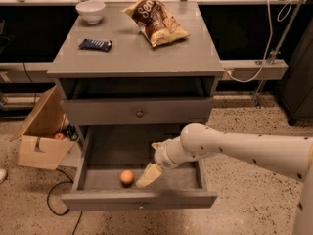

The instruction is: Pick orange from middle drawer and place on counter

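Chip bag [157, 22]: partial "Sen" legible. Claw [147, 176] inside middle drawer [139, 200].

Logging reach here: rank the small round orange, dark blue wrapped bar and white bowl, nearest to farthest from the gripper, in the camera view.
Gripper: inside the open grey drawer.
1. Small round orange: drawer, just left.
2. Dark blue wrapped bar: counter, front left.
3. White bowl: counter, back left.
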`<action>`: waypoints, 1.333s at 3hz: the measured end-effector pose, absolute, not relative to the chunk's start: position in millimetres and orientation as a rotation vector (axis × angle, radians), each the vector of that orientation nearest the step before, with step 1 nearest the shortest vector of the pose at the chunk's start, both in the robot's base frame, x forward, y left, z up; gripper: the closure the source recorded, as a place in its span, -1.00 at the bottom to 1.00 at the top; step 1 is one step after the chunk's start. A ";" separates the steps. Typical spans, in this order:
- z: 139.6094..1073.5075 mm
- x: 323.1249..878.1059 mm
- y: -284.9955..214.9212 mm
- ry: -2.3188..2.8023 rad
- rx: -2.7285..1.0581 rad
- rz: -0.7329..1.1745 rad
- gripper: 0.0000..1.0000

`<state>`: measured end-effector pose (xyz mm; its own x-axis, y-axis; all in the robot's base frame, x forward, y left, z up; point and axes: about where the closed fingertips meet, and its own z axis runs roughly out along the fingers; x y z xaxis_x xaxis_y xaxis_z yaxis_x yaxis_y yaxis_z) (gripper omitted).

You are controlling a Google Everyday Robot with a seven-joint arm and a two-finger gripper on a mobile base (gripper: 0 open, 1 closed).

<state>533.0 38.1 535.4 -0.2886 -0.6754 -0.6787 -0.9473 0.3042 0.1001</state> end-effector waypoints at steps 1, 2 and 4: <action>508.8 565.8 48.8 2.001 -1.467 0.671 -1.00; 482.3 588.3 62.7 1.951 -1.486 0.660 -1.00; 433.9 617.3 89.4 1.894 -1.484 0.679 -1.00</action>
